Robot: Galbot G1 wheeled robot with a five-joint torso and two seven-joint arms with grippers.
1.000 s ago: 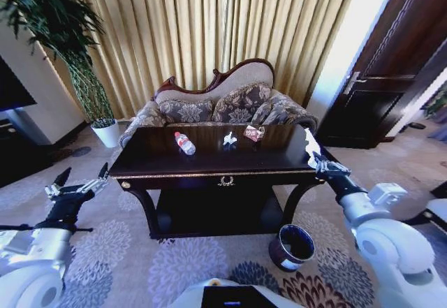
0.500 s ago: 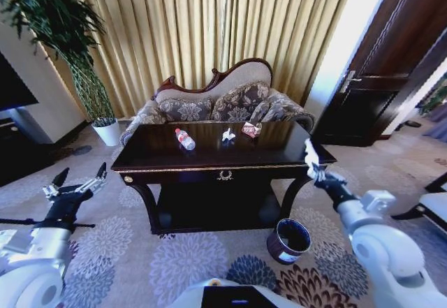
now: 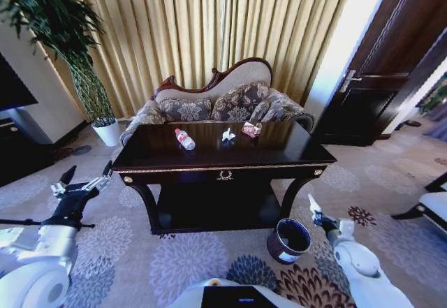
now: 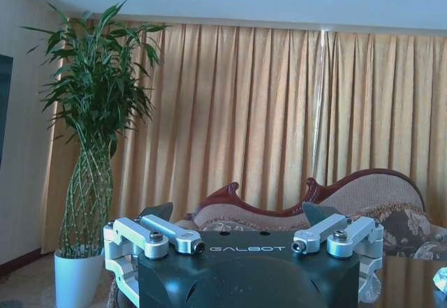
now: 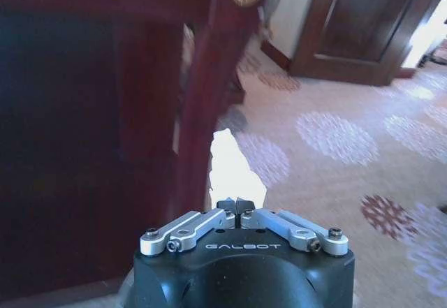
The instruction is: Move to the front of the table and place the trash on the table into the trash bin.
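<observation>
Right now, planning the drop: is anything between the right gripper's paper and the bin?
Nothing visible. The right gripper holds white crumpled paper low beside the trash bin, whose open mouth is unobstructed; the table leg stands behind.

— What sits on the dark glossy table (image 3: 209, 156)?
— A clear bottle (image 3: 184, 140) lying down, white crumpled paper (image 3: 228, 137), a red-and-white wrapper (image 3: 251, 129).
— And the round dark trash bin (image 3: 288, 240)?
— Upright on the carpet, just beside the right gripper's (image 3: 311, 205) fingers, which pinch white paper (image 5: 233, 170).
</observation>
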